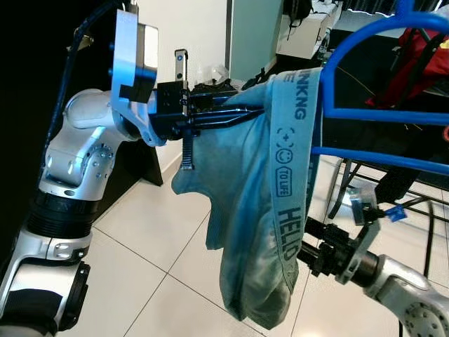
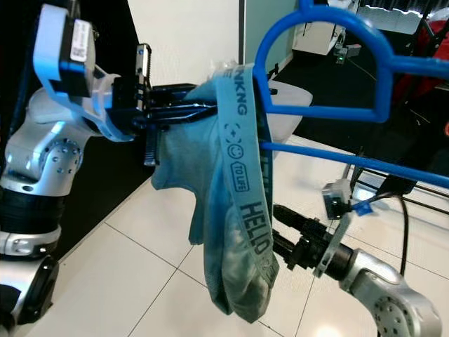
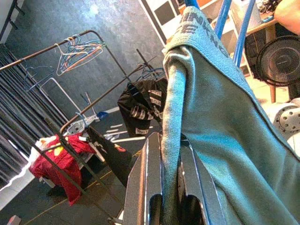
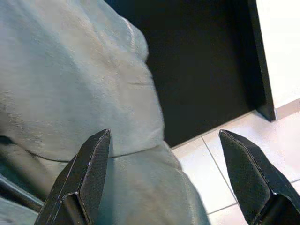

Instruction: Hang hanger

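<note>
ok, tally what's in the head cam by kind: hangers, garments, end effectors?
Blue hanger: 1
Teal garment, held at one end of it: 1
End effectors: 2, left end effector shut on the garment, right end effector open below
Total: 4

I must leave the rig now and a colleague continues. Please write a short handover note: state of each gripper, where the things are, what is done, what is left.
Left gripper: raised, shut on the teal garment, pinching its cloth near the top.
Right gripper: lower, open, fingers beside the hanging garment, holding nothing.
Blue hanger: high in front of the head camera; the garment is at one end of it, its printed waistband running down the front.
Clothes rack: across the room, a few hangers already on it.
Done: garment is at one end of the hanger.
Left: get the garment fully onto the hanger.
</note>
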You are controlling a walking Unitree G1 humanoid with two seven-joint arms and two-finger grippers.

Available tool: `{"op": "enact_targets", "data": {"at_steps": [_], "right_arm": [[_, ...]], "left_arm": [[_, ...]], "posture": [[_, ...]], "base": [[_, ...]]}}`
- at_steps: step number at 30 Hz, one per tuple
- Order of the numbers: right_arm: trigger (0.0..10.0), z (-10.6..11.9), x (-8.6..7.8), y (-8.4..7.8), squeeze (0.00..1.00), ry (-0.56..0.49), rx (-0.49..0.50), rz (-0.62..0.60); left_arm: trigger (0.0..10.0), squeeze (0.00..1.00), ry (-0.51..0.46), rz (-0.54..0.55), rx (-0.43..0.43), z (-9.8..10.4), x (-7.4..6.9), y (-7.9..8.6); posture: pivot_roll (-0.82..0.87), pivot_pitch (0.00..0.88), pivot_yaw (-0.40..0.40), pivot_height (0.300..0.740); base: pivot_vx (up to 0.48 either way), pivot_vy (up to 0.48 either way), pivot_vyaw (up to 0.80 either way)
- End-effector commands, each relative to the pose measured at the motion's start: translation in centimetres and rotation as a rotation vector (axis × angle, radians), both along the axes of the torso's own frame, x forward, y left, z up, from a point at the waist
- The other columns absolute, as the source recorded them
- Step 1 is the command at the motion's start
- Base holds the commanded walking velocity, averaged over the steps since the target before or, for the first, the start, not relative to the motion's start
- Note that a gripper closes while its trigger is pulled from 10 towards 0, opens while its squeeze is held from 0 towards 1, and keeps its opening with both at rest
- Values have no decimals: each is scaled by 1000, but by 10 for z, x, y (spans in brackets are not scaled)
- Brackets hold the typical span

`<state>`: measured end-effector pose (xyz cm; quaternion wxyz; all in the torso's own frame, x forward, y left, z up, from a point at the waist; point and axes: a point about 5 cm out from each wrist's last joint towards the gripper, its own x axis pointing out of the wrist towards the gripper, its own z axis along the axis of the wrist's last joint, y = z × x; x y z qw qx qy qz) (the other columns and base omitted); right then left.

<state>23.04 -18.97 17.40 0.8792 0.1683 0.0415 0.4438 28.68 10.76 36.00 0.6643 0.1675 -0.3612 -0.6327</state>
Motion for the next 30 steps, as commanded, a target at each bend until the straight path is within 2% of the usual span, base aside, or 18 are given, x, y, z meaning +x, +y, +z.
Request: {"op": "enact_targets", "data": {"at_steps": [1, 6, 25, 30], "right_arm": [[10000, 5, -7, -1, 0, -17, 27, 28], [10000, 9, -12, -2, 0, -37, 55, 46], [10000, 14, -10, 0, 0, -63, 80, 56], [10000, 19, -11, 6, 0, -79, 103, 96]], "left_arm": [[10000, 0, -5, 20, -10, -1, 2, 1], [10000, 0, -2, 31, -16, -2, 3, 0], [10000, 0, 2, 35, -28, -3, 3, -2], [10000, 0, 8, 39, -29, -5, 4, -3]], "posture": [[-52, 94, 13, 740], [-54, 97, 17, 740], [-49, 98, 16, 740], [-50, 98, 17, 740]], "base": [[0, 0, 0], [0, 0, 0], [0, 0, 0], [0, 0, 0]]}}
